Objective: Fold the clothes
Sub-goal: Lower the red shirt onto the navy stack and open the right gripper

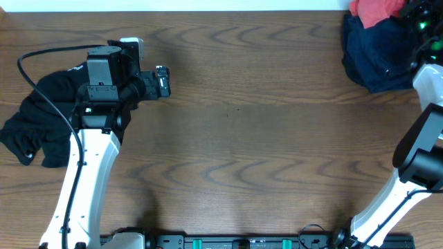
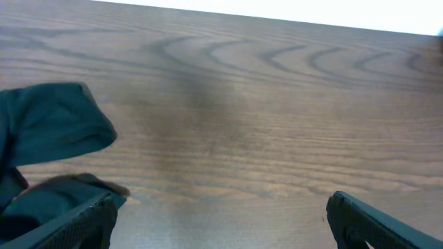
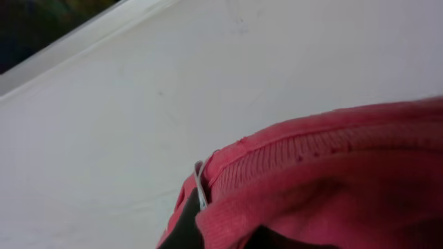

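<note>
Coral-red soft cloth T-shirt bunched at the far corner of the brown wood-grain table, about one o'clock in the overhead view, on top of a crumpled navy-blue cloth garment. Not yet spread, not yet folded.

Right gripper at the same heap, jaws closed narrow. Judging from the right wrist view, pinched on the ribbed collar edge, with the fingers themselves hidden behind red cloth.

Left gripper near ten o'clock, jaws spread wide over bare wood, holding nothing. Crumpled black cloth garment at nine o'clock, partly under the left arm, just beside one open finger.

Possible trouble from here:
- Could lose the collar if pulled by so thin a pinch.
- Could also drag the navy garment along with the shirt, because of the two lying tangled together, or push it over the far table edge.
- Could catch the black cloth with the left arm on a move toward the centre.
</note>
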You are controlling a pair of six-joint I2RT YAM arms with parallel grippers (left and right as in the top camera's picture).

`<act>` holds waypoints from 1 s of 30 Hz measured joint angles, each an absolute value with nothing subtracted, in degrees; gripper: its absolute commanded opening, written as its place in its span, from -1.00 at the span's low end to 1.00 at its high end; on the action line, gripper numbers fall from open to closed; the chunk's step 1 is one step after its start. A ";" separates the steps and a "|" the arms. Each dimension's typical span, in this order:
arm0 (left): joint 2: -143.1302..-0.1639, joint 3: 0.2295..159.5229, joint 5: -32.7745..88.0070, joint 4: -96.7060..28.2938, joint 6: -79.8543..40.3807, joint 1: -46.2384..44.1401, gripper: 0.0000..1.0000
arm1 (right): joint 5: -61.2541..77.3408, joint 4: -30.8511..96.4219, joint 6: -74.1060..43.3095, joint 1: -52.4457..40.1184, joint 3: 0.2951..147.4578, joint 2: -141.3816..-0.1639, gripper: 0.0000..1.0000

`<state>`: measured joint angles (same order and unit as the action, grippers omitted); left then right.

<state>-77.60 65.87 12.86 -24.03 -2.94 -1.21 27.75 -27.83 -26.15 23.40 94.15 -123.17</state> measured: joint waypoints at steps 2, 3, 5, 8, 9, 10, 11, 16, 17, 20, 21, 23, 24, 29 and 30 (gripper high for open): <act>-77.84 65.87 12.86 -24.01 -2.94 -1.21 0.96 | 28.60 -26.02 -25.98 24.25 94.30 -123.17 -0.98; -78.04 65.87 12.86 -24.01 -2.94 -1.21 0.96 | 28.97 -24.51 -25.89 24.80 94.41 -123.17 -0.98; -78.48 65.87 12.88 -24.01 -2.96 -1.21 0.96 | 29.98 -22.13 -25.78 25.85 94.50 -123.17 -0.98; -79.26 65.87 12.91 -24.01 -2.96 -1.21 0.96 | 31.97 -16.84 -25.50 27.81 94.70 -123.17 -0.98; -79.48 65.87 12.93 -23.99 -2.96 -1.21 0.96 | 32.40 -15.70 -25.41 28.16 94.72 -123.17 -0.98; -79.79 65.87 12.95 -24.01 -2.98 -1.21 0.96 | 32.69 -13.30 -25.21 28.88 94.83 -123.17 -0.97; -79.99 65.87 12.93 -23.99 -3.05 -1.21 0.96 | 32.97 -11.18 -24.97 29.30 94.89 -123.15 -0.98; -80.93 65.87 13.45 -23.99 -3.22 -1.23 0.96 | 33.54 -1.74 -22.85 31.00 95.09 -123.15 -0.88; -81.01 65.87 13.54 -23.99 -3.22 -1.23 0.96 | 33.71 -0.25 -22.48 31.22 95.09 -123.17 -0.78; -81.12 65.87 13.58 -23.99 -3.25 -1.23 0.96 | 34.09 6.46 -21.28 31.73 95.48 -123.04 -0.53; -81.12 65.87 13.58 -24.01 -3.22 -1.21 0.96 | 34.15 8.93 -20.51 31.92 95.48 -122.96 -0.53; -81.12 65.87 13.58 -23.99 -3.25 -1.23 0.96 | 34.09 13.72 -18.92 32.34 95.50 -122.72 -0.52; -81.12 65.87 13.58 -24.03 -3.25 -1.21 0.96 | 33.56 16.32 -17.93 32.51 95.57 -122.43 -0.51; -81.12 65.87 13.58 -23.99 -3.22 -1.23 0.96 | 30.28 28.10 -11.88 32.88 95.50 -117.91 -0.26; -81.12 65.87 13.58 -23.99 -3.25 -1.23 0.96 | 29.80 29.54 -10.33 32.88 95.50 -116.29 0.00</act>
